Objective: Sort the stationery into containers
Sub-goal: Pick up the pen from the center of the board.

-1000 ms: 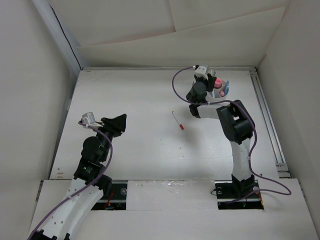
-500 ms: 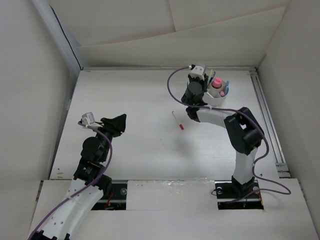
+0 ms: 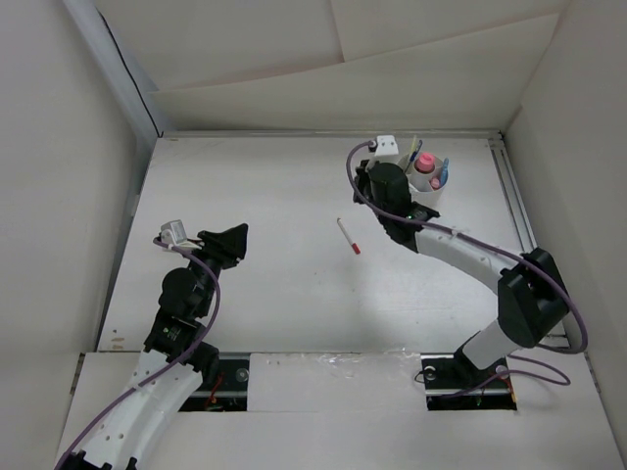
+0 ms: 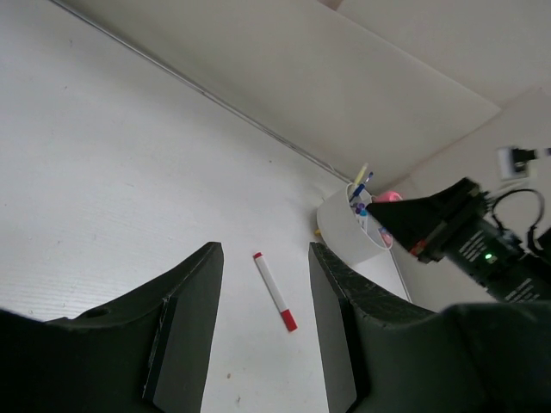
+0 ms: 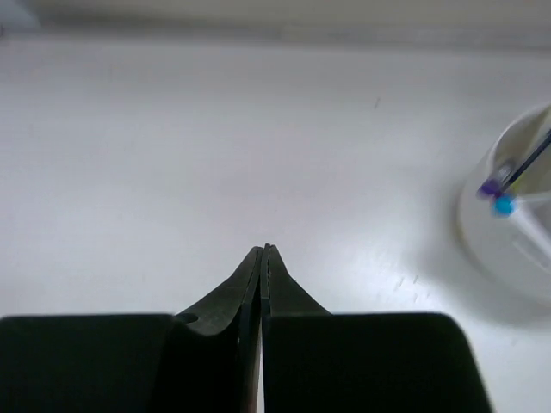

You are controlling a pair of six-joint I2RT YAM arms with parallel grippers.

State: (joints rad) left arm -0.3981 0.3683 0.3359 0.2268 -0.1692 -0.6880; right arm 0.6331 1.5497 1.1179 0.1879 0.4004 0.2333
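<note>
Pens (image 3: 443, 174) and a pink-topped glue stick (image 3: 425, 163) stand in the white tub (image 3: 432, 200), far up the desk (image 3: 255, 186) at 1 o'clock. One white pen (image 3: 349, 236) with a red cap lies flat at 8 o'clock from the tub, apart from it. The right pincer (image 5: 261, 251) is pressed together and empty, just at the tub's 9 o'clock; the left pincer (image 3: 235, 235), at 9 o'clock from that pen, is spread apart and empty.

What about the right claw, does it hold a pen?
No, the right claw is shut and empty in its wrist view.
</note>
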